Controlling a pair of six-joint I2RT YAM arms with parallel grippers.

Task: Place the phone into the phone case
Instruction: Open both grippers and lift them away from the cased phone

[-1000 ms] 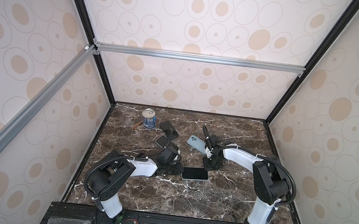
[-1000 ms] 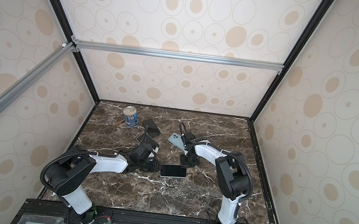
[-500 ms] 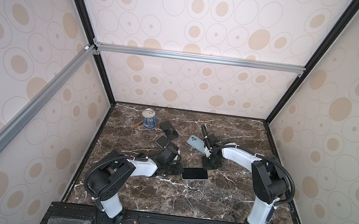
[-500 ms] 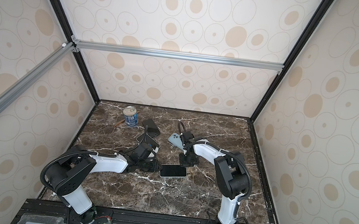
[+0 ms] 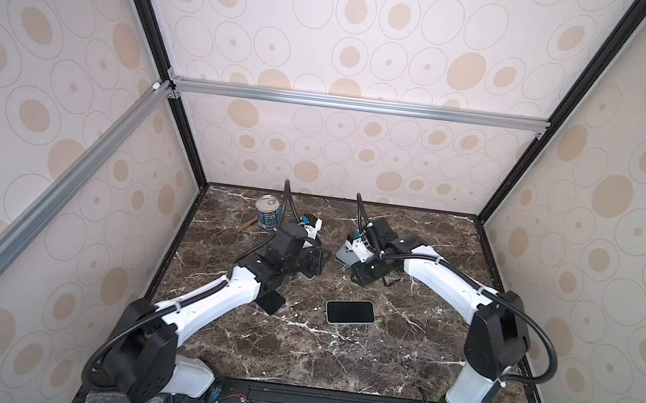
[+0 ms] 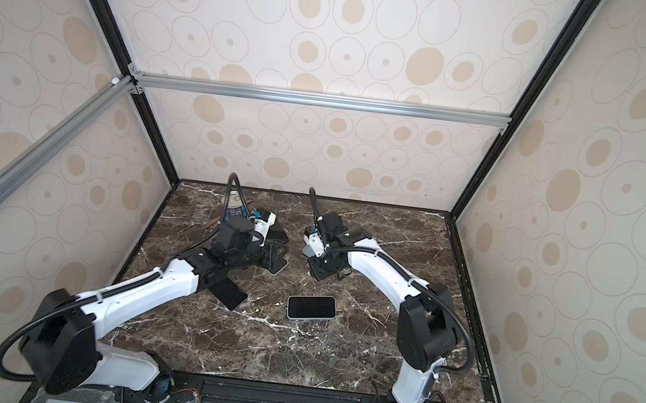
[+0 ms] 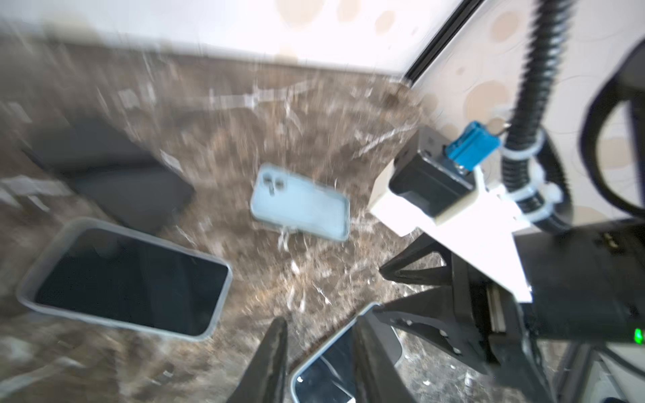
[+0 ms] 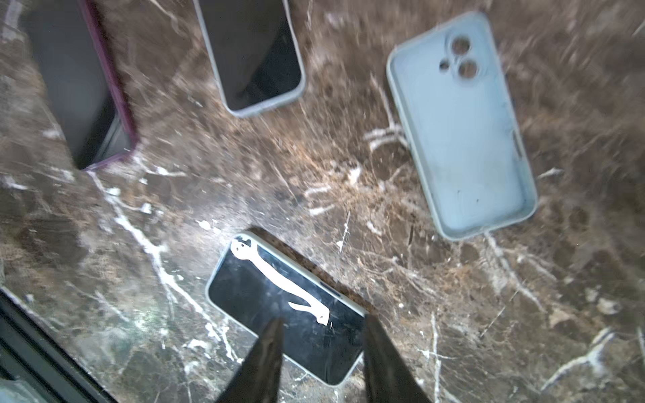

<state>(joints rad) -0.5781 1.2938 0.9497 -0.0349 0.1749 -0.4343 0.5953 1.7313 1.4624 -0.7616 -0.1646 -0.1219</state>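
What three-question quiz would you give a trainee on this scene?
1. True or false: the phone at the middle of the table already sits inside the light-blue case.
2. In a top view, what stands near the table's back left corner? A) a can B) a mug C) a bottle
3. Right gripper: are its fingers apart or closed, and is anything held between them?

Key: 1 false, the case lies empty, apart from the phone. 2 A. 3 apart, holding nothing.
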